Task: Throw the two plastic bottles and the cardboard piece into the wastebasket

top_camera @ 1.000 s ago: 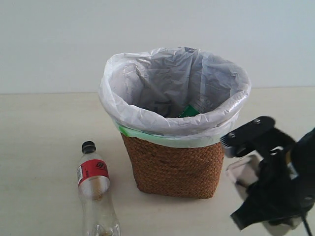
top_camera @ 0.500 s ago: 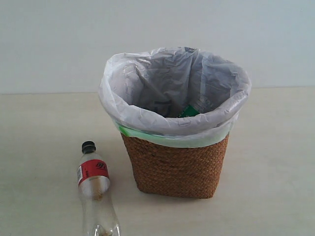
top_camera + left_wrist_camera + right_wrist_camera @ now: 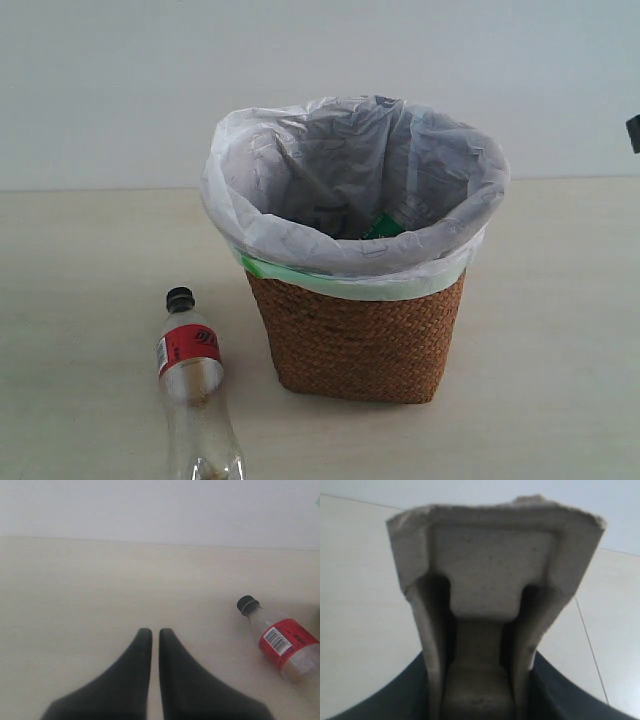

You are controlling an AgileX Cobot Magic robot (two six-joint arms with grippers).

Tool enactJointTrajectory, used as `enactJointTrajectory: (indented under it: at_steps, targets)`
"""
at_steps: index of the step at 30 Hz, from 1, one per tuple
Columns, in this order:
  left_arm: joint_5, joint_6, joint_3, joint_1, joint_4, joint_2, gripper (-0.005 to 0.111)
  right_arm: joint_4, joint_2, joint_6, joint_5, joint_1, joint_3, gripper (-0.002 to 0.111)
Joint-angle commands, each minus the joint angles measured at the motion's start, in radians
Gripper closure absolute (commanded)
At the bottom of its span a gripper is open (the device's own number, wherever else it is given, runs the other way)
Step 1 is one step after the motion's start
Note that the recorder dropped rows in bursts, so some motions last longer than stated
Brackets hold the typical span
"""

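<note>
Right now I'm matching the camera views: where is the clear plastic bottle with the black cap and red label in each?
Exterior view: the red-labelled bottle lies lower left, beside the brown wicker wastebasket.
Left wrist view: bottle beyond the left gripper, cut off at the edge.
Right wrist view: not in it; the beige-grey pulp tray fills it.
Shared landmark: the black cap.

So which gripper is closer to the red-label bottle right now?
Left. The left gripper has the red-label bottle lying on the table close beyond its tips. The right gripper holds the cardboard piece; its view shows no bottle.
</note>
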State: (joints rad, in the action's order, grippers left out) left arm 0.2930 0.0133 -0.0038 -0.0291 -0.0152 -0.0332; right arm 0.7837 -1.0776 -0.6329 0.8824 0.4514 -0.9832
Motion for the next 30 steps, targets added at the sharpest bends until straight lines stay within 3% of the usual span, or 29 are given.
enactJointTrajectory:
  at_steps: [1, 9, 13, 18, 22, 24, 27, 30]
  targets:
    - [-0.008, -0.005, 0.004, 0.005, 0.002, 0.008, 0.102, 0.071, 0.006, 0.003, 0.035, -0.004, -0.006, 0.108]
    - [-0.008, -0.005, 0.004, 0.005, 0.002, 0.008, 0.102, 0.131, -0.018, -0.143, -0.064, -0.004, -0.006, 0.108]
    - [-0.008, -0.005, 0.004, 0.005, 0.002, 0.008, 0.102, -0.190, -0.133, -0.035, -0.506, 0.004, -0.028, 0.108]
    - [-0.008, -0.005, 0.004, 0.005, 0.002, 0.008, 0.102, -0.388, -0.151, 0.101, -0.646, 0.052, -0.126, 0.108]
    - [-0.008, -0.005, 0.004, 0.005, 0.002, 0.008, 0.102, -0.367, -0.151, 0.137, -0.528, 0.060, -0.176, 0.108]
    - [-0.008, -0.005, 0.004, 0.005, 0.002, 0.008, 0.102, -0.253, -0.158, 0.131, -0.369, 0.001, -0.179, 0.108]
    - [-0.008, -0.005, 0.004, 0.005, 0.002, 0.008, 0.102, -0.017, -0.182, 0.090, -0.060, -0.207, -0.177, 0.108]
    - [-0.008, -0.005, 0.004, 0.005, 0.002, 0.008, 0.102, 0.039, -0.185, 0.104, 0.034, -0.366, -0.177, 0.108]
